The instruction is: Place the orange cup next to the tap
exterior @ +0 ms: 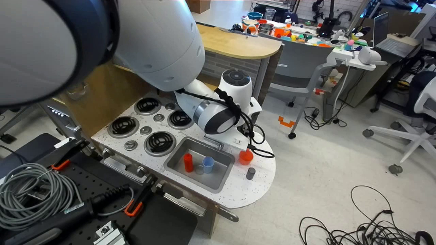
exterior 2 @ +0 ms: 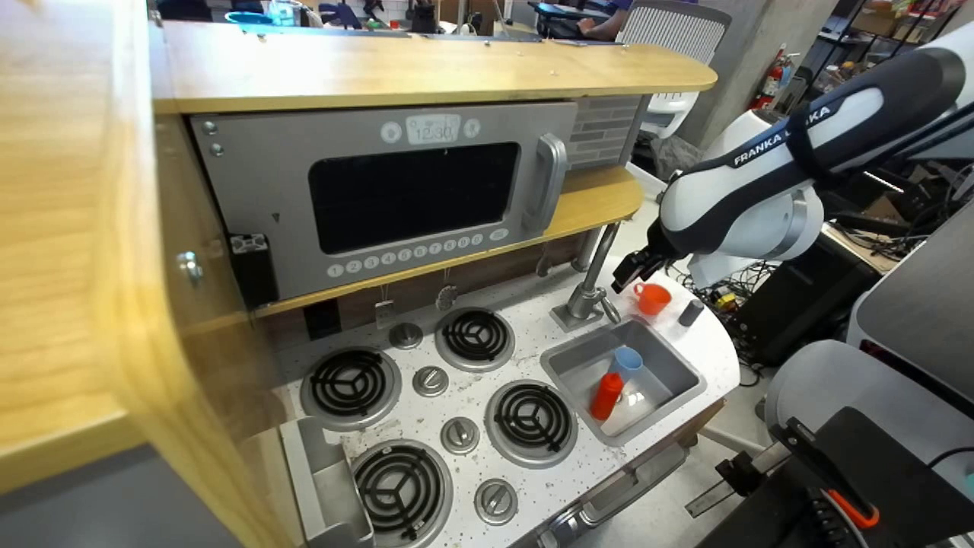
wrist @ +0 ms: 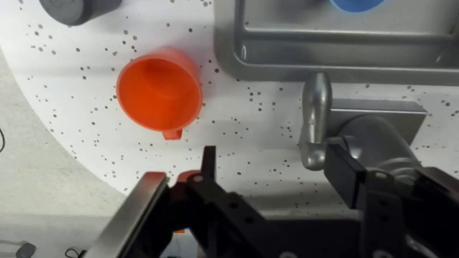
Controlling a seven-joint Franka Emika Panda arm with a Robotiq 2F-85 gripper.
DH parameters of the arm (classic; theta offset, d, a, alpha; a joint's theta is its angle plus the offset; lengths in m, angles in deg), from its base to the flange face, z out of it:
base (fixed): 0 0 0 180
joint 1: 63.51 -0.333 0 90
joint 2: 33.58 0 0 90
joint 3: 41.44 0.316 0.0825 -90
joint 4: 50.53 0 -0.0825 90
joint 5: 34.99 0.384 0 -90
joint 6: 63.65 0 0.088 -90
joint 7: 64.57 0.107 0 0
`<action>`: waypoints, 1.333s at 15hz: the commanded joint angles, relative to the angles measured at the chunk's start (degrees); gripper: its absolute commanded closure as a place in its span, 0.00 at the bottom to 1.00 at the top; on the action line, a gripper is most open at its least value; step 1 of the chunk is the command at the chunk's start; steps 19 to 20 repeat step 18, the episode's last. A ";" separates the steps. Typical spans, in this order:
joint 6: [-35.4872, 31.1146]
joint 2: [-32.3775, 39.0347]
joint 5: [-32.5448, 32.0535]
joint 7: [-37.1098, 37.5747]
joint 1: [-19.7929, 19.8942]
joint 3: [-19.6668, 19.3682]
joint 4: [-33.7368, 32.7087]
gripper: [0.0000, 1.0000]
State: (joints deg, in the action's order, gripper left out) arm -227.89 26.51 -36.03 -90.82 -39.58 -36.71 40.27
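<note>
The small, round, red-orange plastic cup [wrist: 159,89] stands upright on the white, speckled counter [wrist: 247,150], with its open top facing up. It is just past a corner of the grey, box-shaped sink [wrist: 265,73], and it is near the shiny, grey-silver tap [wrist: 376,136]. Some counter shows between the cup and the tap, so they do not touch. The black claw [wrist: 274,163] hangs over the counter. Its two fingers [wrist: 208,161] are spread apart and hold nothing. I cannot tell if one of them touches the tap.

I think the job looks done, or almost done, because the cup is close to the tap and stands all by itself. If that is near enough, all that seems left is for the claw to move away. If not, it would need to grab the cup and bring it closer.
</note>
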 commanded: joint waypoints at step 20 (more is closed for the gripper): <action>5.69 -38.50 1.47 4.08 1.18 -8.16 44.35 0.00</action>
